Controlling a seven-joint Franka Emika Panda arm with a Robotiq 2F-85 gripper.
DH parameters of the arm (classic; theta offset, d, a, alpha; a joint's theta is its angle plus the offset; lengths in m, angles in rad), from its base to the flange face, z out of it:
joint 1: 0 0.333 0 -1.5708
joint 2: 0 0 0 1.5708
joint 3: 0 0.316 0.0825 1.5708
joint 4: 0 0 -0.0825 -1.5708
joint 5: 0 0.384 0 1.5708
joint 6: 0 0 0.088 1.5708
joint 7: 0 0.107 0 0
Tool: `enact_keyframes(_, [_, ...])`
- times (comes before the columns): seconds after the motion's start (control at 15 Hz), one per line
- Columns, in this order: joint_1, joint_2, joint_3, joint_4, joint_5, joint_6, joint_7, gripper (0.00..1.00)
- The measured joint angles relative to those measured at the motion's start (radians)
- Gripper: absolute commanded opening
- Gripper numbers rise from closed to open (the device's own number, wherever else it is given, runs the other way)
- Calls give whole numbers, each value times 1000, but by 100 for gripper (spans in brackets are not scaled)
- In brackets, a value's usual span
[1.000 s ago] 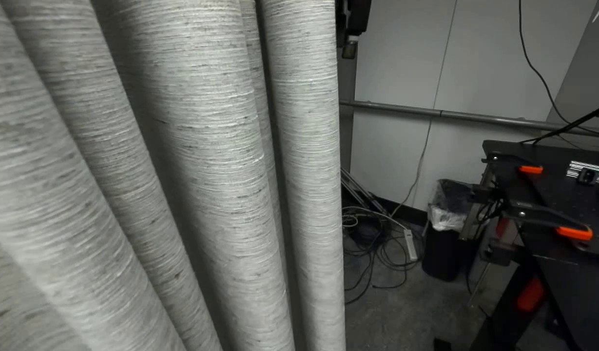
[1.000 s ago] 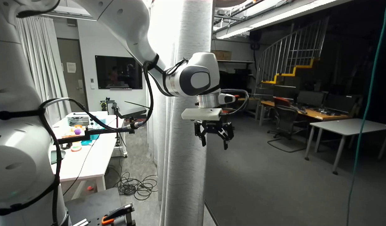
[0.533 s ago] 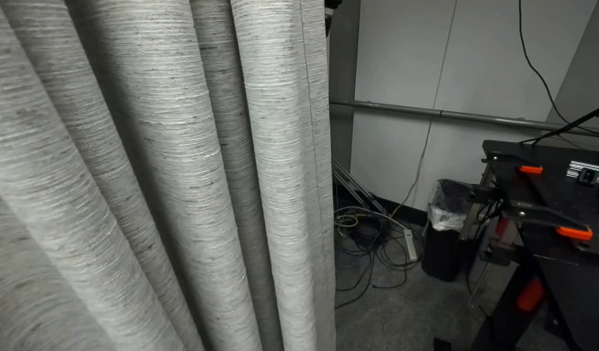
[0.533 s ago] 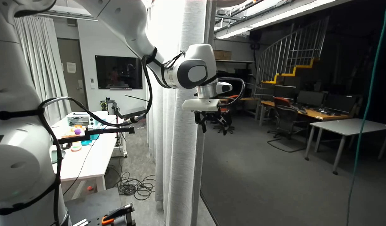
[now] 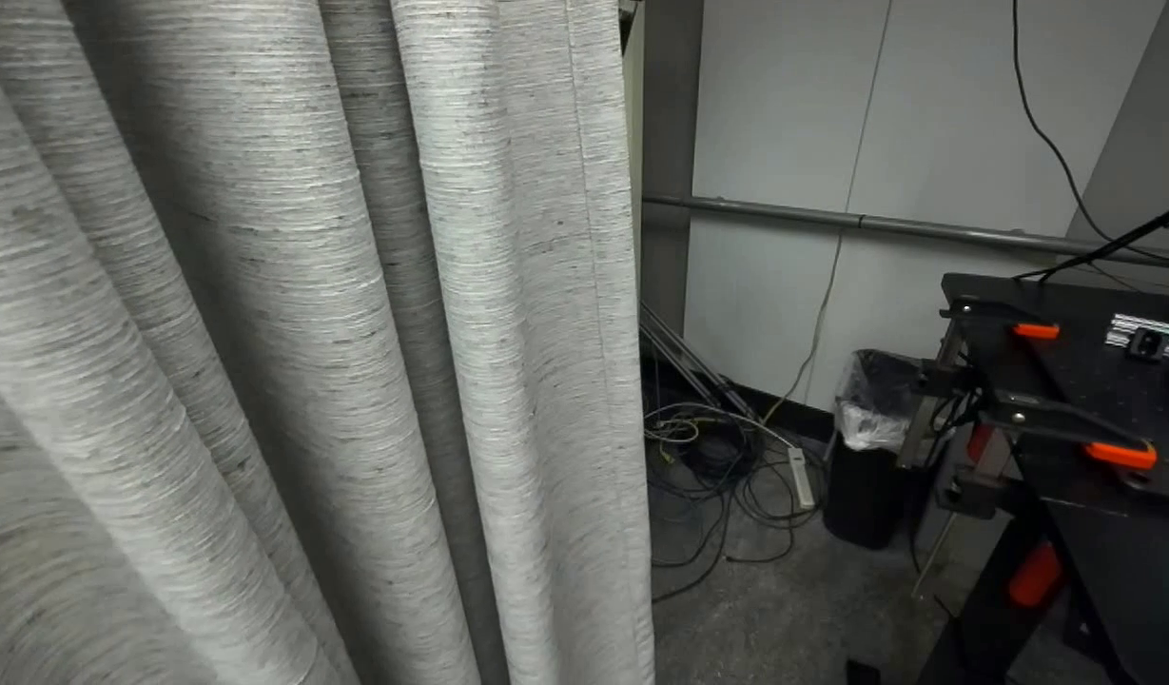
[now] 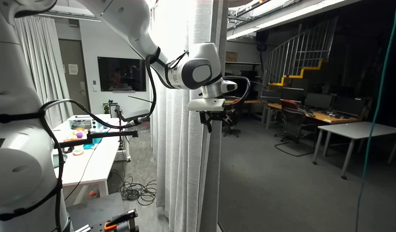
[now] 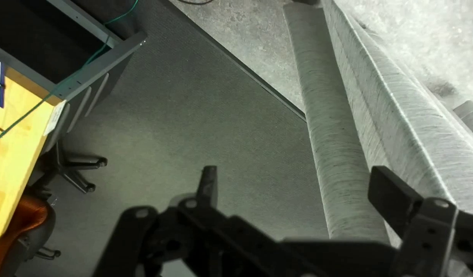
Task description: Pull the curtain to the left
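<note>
Folds of the curtain now spread wider behind the gripper in an exterior view than a second ago, and the gripper sits higher. Its jaws stand wide apart, pinching nothing. The curtain runs beside one finger; contact is unclear. With nothing clamped, a sideways sweep could let loose folds slip past.
</note>
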Motion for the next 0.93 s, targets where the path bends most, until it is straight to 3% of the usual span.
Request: enact_keyframes(0.93, [-2,2,9,-23,-5,4,-10,100])
